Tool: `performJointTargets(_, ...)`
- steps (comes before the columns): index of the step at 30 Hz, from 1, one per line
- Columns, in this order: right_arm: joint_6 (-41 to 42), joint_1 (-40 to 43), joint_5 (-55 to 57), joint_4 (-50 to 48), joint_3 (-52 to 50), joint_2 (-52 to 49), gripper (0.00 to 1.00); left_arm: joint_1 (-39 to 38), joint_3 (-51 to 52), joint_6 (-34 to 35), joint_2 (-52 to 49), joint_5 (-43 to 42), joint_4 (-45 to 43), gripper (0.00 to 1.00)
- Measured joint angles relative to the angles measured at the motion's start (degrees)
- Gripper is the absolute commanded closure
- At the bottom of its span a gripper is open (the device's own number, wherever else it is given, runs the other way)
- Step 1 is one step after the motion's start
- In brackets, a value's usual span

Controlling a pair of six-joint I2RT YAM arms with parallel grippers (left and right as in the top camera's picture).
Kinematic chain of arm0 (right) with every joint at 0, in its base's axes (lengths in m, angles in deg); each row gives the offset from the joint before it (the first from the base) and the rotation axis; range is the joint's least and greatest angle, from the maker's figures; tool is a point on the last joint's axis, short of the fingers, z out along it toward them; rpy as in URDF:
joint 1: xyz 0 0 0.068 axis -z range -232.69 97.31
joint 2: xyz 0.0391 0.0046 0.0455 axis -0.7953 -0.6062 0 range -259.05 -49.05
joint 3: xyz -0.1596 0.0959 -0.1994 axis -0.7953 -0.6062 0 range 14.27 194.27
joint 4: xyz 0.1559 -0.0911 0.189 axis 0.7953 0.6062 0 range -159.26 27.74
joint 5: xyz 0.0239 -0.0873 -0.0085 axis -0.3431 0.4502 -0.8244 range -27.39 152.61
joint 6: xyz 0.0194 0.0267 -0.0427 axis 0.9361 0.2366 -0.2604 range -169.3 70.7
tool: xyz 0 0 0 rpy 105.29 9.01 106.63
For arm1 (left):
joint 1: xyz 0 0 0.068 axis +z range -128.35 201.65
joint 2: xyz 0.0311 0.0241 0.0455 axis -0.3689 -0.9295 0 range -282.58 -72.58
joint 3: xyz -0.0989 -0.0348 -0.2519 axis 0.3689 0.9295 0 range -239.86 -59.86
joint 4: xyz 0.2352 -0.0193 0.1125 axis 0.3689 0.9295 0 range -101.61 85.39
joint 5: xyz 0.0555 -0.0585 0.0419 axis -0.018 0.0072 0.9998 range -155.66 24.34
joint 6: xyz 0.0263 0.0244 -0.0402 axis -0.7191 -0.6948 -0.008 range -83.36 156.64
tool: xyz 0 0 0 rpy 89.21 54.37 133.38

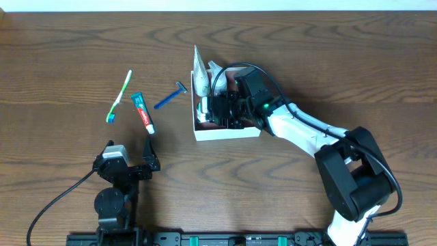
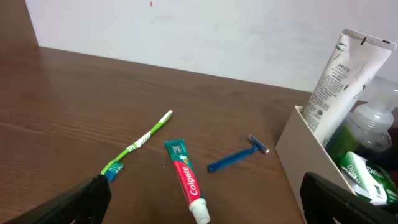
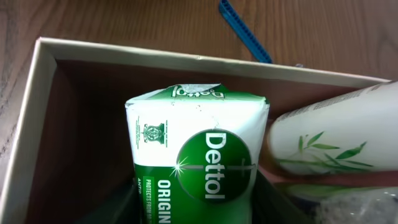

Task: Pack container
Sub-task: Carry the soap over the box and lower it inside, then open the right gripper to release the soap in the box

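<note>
Left gripper (image 1: 130, 147) gapes wide near the table's front edge. Toothbrush (image 1: 119, 96), toothpaste (image 1: 143, 112) and razor (image 1: 170, 96) lie apart on open wood. Container (image 1: 225, 134) sits mid-table, just right of the razor. Inside, the right gripper (image 3: 196, 208) clasps soap (image 3: 199, 149) beside the tube (image 3: 336, 134).

The right arm (image 1: 300, 130) wears white shells between bulky black joints, a green light (image 1: 265, 106) glowing near its black hand (image 1: 229, 109) and black cables (image 1: 249, 66) looping over the wrist. The left arm (image 1: 113, 198) is all black, capped by a pale grey block (image 1: 117, 151), one black cable (image 1: 67, 193) trailing from it.
</note>
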Motion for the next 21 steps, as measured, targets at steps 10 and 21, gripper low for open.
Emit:
performJointTargets(10,0.02,0.00,0.00,-0.66,0.00,-0.15,0.87,0.00,0.00,0.00,0.00,0.00,0.00,0.02)
performJointTargets(21,0.00,-0.02,-0.13,-2.19,0.00,-0.92,0.75,0.00,0.00,0.00,0.00,0.00,0.00,0.02)
